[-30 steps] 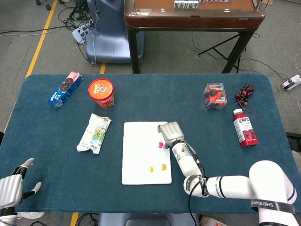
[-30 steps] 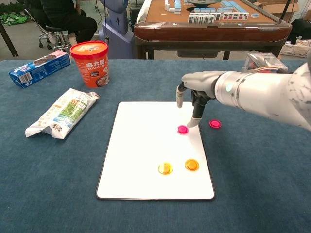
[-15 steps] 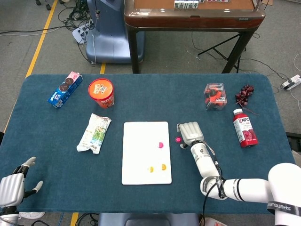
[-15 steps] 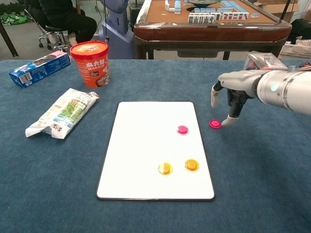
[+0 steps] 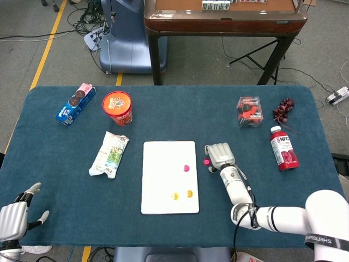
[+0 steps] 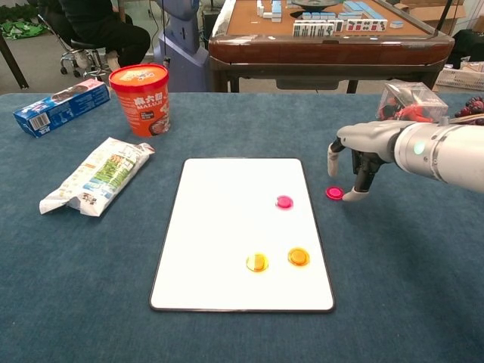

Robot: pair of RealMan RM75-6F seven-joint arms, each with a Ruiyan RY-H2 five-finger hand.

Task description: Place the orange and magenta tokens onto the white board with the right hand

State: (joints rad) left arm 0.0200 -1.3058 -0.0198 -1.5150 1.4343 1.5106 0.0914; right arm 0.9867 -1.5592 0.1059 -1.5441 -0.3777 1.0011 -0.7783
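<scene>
Since half a second ago my right hand (image 6: 355,162) has dropped slightly, fingers down-curled, gripping nothing, a fingertip (image 6: 352,196) just right of the off-board magenta token (image 6: 334,193), itself on cloth right of the white board (image 6: 227,227).

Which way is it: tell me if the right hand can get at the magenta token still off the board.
Probably yes. The right hand hovers right beside the off-board magenta token, fingertips pointing down next to it. Only bare cloth surrounds the token, just off the white board.
</scene>
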